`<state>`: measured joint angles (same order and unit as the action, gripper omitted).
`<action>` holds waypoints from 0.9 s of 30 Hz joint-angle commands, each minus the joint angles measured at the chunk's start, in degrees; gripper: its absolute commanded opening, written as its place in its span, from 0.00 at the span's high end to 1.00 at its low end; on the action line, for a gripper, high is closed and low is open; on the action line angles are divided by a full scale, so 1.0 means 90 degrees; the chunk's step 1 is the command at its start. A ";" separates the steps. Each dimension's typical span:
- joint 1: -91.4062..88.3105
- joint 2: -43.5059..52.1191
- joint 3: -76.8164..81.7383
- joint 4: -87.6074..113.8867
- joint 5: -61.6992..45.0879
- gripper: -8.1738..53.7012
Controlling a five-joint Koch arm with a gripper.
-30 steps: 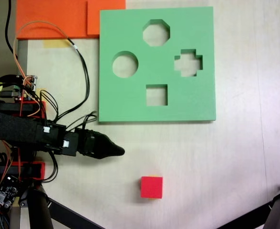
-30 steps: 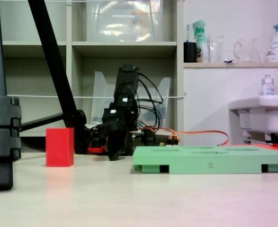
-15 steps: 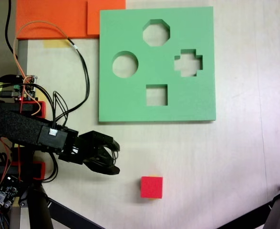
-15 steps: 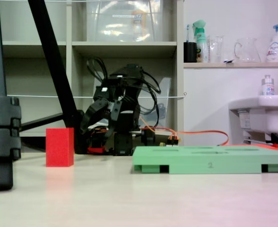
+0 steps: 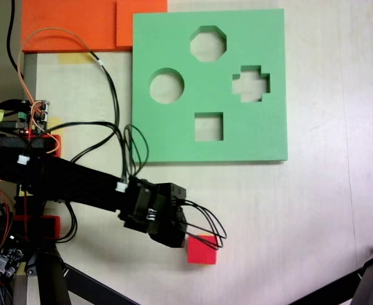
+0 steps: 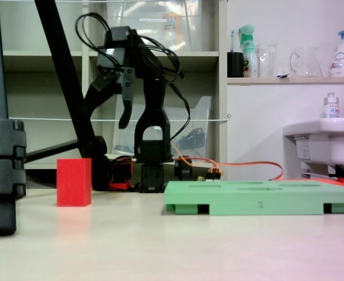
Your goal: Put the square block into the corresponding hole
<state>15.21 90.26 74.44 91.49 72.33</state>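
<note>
Hand [image 6: 107, 114] now raised above upright block [image 6: 74, 182]

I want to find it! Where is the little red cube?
In both fixed views the red cube sits on the table, apart from the green board, with the gripper above it.

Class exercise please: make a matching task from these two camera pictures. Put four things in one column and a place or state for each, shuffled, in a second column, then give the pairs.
Things:
1. red cube
2. square cutout
3. gripper
4. orange foam sheets

Places or states:
A. raised above the table, jaws apart
B. empty, in the green board
C. top left corner of the top-down fixed view
D. resting on the table, outside the board

Pairs: 1-D, 2-B, 3-A, 4-C
</note>
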 commanded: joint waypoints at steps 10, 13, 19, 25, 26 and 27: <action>0.0586 -0.1924 -0.1387 0.0293 -0.0244 0.02; 0.0615 -0.2285 -0.1504 0.0293 -0.0322 0.02; 0.0625 -0.2734 -0.1504 0.0244 -0.0430 0.02; 0.0635 -0.3320 -0.1543 0.0186 -0.0674 0.18; 0.0664 -0.3330 -0.1514 0.0186 -0.0674 0.30; 0.0674 -0.3398 -0.1504 0.0186 -0.0674 0.36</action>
<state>20.74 59.41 61.35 91.76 66.45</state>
